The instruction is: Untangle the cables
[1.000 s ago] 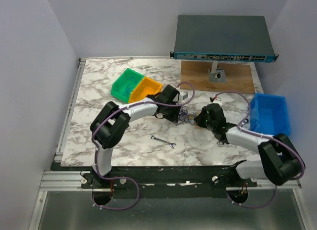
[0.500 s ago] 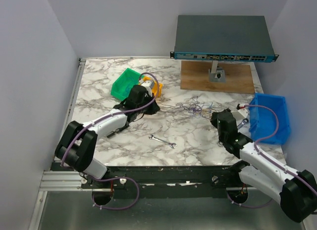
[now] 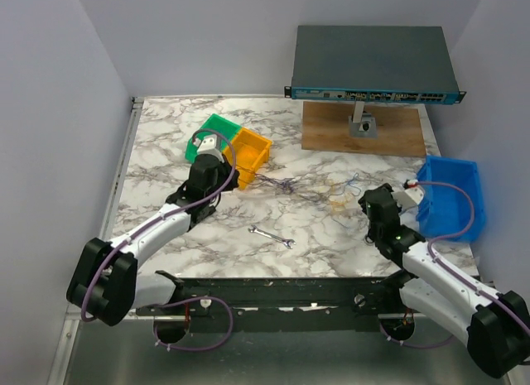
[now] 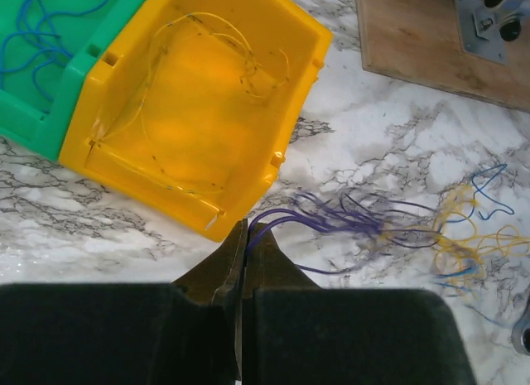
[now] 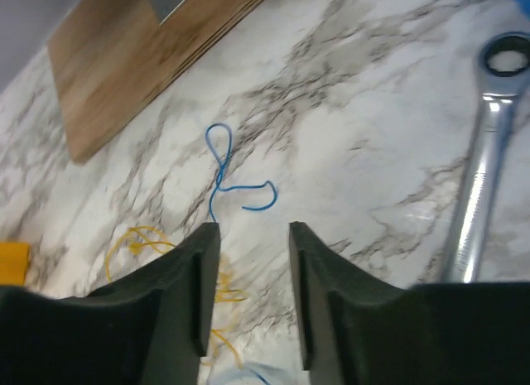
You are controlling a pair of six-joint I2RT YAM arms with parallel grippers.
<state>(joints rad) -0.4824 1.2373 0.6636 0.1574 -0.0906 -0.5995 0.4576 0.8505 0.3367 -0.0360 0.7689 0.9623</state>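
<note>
Left tool [image 4: 245, 229]: clamped on purple cables [image 4: 348, 222], blurred beyond tips.
Right tool [image 5: 248, 232]: apart; wrench [image 5: 479, 178] rightward, end hidden.
Desk [image 3: 157, 153]: marble; white walls [image 3: 207, 37].

Marble table [image 3: 166, 153]; pale lilac walls [image 3: 207, 37]

Marble table [image 3: 157, 145], cables [image 3: 286, 185], wrench [image 3: 273, 236], board [image 3: 327, 128], blue bin [image 3: 447, 166]
</note>
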